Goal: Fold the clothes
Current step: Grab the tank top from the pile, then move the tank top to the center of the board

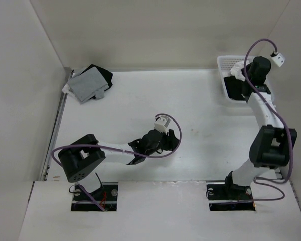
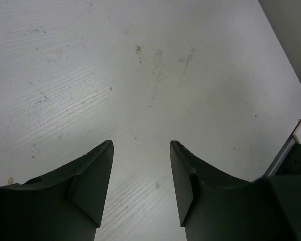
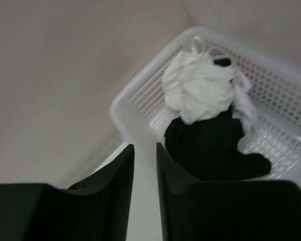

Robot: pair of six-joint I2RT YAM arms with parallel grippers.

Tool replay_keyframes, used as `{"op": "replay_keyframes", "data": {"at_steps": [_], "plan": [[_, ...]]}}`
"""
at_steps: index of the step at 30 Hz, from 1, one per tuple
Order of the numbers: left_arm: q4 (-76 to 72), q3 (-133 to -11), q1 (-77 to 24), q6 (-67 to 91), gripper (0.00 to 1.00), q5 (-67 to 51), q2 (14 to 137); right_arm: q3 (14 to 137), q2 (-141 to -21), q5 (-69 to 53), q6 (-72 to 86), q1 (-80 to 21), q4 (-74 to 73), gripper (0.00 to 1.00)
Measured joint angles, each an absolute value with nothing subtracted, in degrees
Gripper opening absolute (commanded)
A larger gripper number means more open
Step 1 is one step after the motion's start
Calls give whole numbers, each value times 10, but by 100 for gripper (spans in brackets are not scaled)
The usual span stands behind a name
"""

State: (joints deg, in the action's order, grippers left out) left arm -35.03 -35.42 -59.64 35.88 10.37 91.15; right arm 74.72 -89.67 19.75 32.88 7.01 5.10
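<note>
1. Left wrist view
   - Item: left gripper [image 2: 140, 145]. The jaws are about half open and nothing is held between them.
   - Only the scuffed table [image 2: 140, 60] is seen beneath. No cloth is in reach.

2. Right wrist view
   - Item: right gripper [image 3: 144, 148]. The jaws are parted by a narrow gap and are empty. It is hung over the near rim of the basket [image 3: 135, 108].
   - Item: white garment [image 3: 200, 93]. It is bunched into a loose ball inside the basket and rests against and partly upon a black garment [image 3: 210, 145].
   - Handling, as judged: light, limp and thin. It is expected to drape and stretch out when lifted, and its thin string loops may catch on the lattice wall.
   - A pinch is best taken on the raised crown of the bunch, clear of the black cloth, so that one piece alone is drawn out.

3. Top external view
   - The basket is set at the far right of the table, close to the walls, so room for the arm is tight there.
   - Broad bare table is offered between the two arms for spreading and folding.
   - Item: grey cloth [image 1: 88, 84]. It is laid over black garments [image 1: 103, 75] at the far left corner, well apart from the basket.
</note>
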Motion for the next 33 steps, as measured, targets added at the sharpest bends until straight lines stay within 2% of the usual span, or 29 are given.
{"op": "replay_keyframes", "data": {"at_steps": [3, 8, 12, 13, 14, 15, 16, 20, 26, 33], "plan": [[-360, -349, -588, 357, 48, 105, 903, 835, -1002, 191, 310, 122, 40, 44], [-375, -343, -569, 358, 48, 104, 896, 941, -1156, 181, 284, 169, -3, 50], [-379, -341, -565, 358, 49, 102, 896, 1011, -1246, 159, 277, 181, -47, 50], [-379, -341, -565, 358, 49, 100, 896, 1034, -1268, 149, 276, 182, -55, 45], [-380, -341, -564, 358, 49, 99, 896, 1049, -1283, 141, 276, 183, -57, 34], [-380, -341, -562, 359, 49, 97, 896, 1062, -1294, 134, 277, 183, -60, 30], [-380, -341, -561, 360, 49, 95, 896, 1076, -1310, 123, 276, 183, -60, 16], [-380, -341, -553, 364, 48, 87, 896, 1078, -1315, 109, 275, 182, -51, 0], [-382, -341, -548, 373, 48, 73, 897, 1009, -1274, 105, 270, 178, 32, 0], [-394, -336, -537, 381, 46, 66, 897, 794, -1004, 110, 270, 97, 122, 0]]}}
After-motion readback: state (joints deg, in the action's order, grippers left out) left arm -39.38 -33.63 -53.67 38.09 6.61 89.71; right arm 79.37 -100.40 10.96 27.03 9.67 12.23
